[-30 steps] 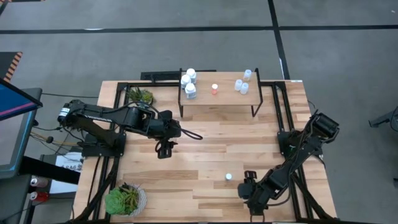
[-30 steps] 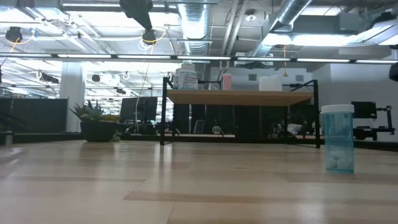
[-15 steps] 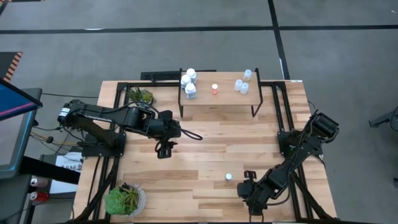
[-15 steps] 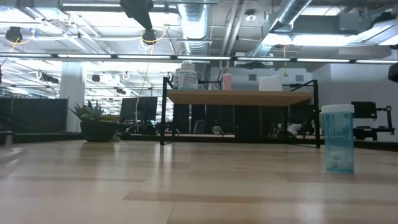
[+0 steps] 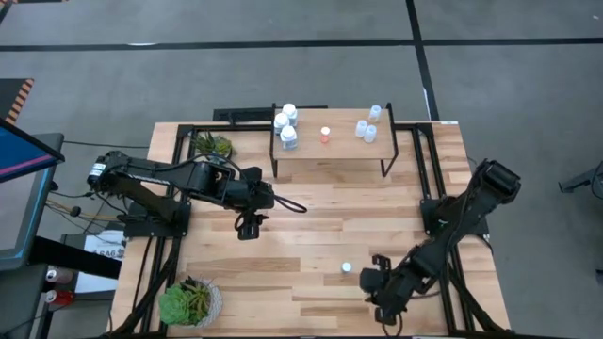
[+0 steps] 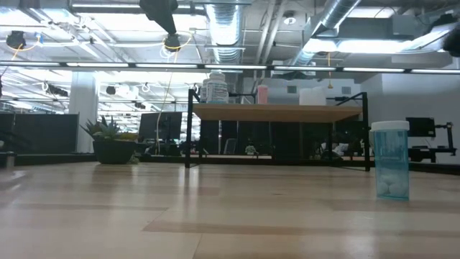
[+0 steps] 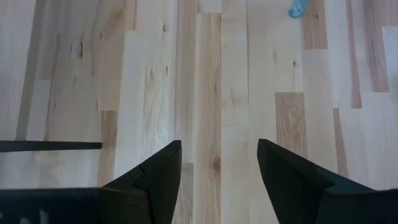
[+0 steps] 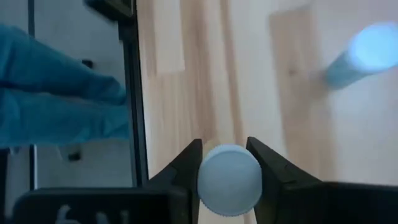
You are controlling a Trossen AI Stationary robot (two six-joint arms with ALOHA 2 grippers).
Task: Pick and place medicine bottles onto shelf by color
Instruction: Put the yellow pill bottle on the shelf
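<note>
The shelf stands at the table's far side. On it are three white medicine bottles at its left, an orange one in the middle and pale-blue ones at its right. One pale-blue bottle stands upright on its base on the table near the front. Just right of it, my right gripper is shut on another white-capped bottle, whose body is hidden. My left gripper hangs open over bare table at centre left. My right gripper pinches the bottle's body just below its round white cap between its two fingers, one on each side. The fingers come from above, slanting down. The cap hides the bottle's body, and the bottle is held up off the table.
Two potted plants stand on the table's left side, one at the far edge and one at the near corner. A blue shape shows beyond the table's black edge rail in the right wrist view. Bare planks lie between the shelf and the grippers.
My right arm's elbow has swung toward the table's far right while its gripper has stayed near the front by the standing pale-blue bottle.
</note>
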